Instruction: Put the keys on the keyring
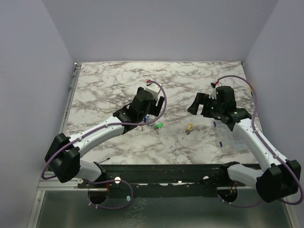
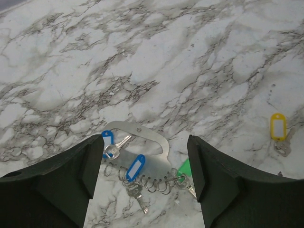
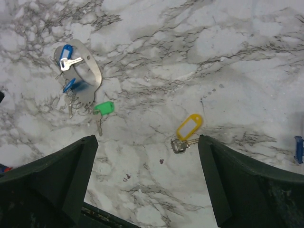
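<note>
The keyring (image 2: 142,131) is a silvery metal loop with a row of small rings along its near edge, lying flat on the marble. Two blue-tagged keys (image 2: 135,167) lie on it. The green-tagged key (image 2: 184,168) lies at its right end, touching the small rings; I cannot tell if it is linked. The yellow-tagged key (image 2: 278,126) lies apart to the right. My left gripper (image 2: 145,161) is open and hovers over the keyring, fingers either side. My right gripper (image 3: 147,142) is open and empty above the yellow key (image 3: 189,126), with the keyring (image 3: 92,71) and green key (image 3: 104,108) to its left.
From above, the green key (image 1: 160,126) and yellow key (image 1: 189,128) lie mid-table between the left gripper (image 1: 147,116) and right gripper (image 1: 195,105). A small blue object (image 3: 298,148) lies at the right. A dark rail (image 1: 166,171) runs along the table's near edge.
</note>
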`<state>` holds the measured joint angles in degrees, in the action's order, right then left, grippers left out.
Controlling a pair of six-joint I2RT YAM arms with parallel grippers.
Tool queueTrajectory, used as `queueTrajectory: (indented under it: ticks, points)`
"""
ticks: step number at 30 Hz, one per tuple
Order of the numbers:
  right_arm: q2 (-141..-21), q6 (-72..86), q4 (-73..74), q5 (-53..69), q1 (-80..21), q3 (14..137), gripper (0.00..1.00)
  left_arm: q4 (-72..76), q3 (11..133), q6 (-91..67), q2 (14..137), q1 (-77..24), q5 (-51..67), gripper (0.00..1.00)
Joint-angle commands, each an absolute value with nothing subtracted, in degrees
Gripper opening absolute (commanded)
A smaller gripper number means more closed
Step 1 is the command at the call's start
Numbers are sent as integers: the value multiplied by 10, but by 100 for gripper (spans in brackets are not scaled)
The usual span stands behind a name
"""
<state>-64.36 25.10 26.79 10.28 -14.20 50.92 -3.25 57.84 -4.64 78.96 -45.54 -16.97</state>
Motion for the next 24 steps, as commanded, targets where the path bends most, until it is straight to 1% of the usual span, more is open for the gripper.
queueTrajectory:
  ticks: [1,2,3,6,8,12,14,16,18,21,24]
  points:
    - [-660,211,243,141,-170,538,100,-54,552,-19,774,-459,-274,72]
    - [-668,204,234,153,-172,540,100,-56,546,-9,768,-460,-288,68]
    - [-676,200,225,165,-173,543,100,-58,539,-4,763,-460,-297,67]
    - [-701,189,209,181,-176,562,100,-93,529,26,756,-460,-290,65]
    - [-720,184,212,182,-176,581,100,-115,515,43,751,-460,-269,63]
    - [-747,188,199,190,-176,594,100,-108,473,94,725,-459,-224,59]
    - [-753,196,183,197,-177,589,100,-105,468,102,728,-442,-215,58]
    - [-756,201,174,205,-176,583,100,-105,468,118,741,-416,-170,58]
    - [-755,207,169,212,-176,578,100,-103,464,153,755,-390,-121,53]
    - [-746,207,162,216,-176,562,100,-101,471,168,781,-362,-115,48]
    - [-739,207,156,213,-177,550,100,-101,475,181,805,-341,-85,47]
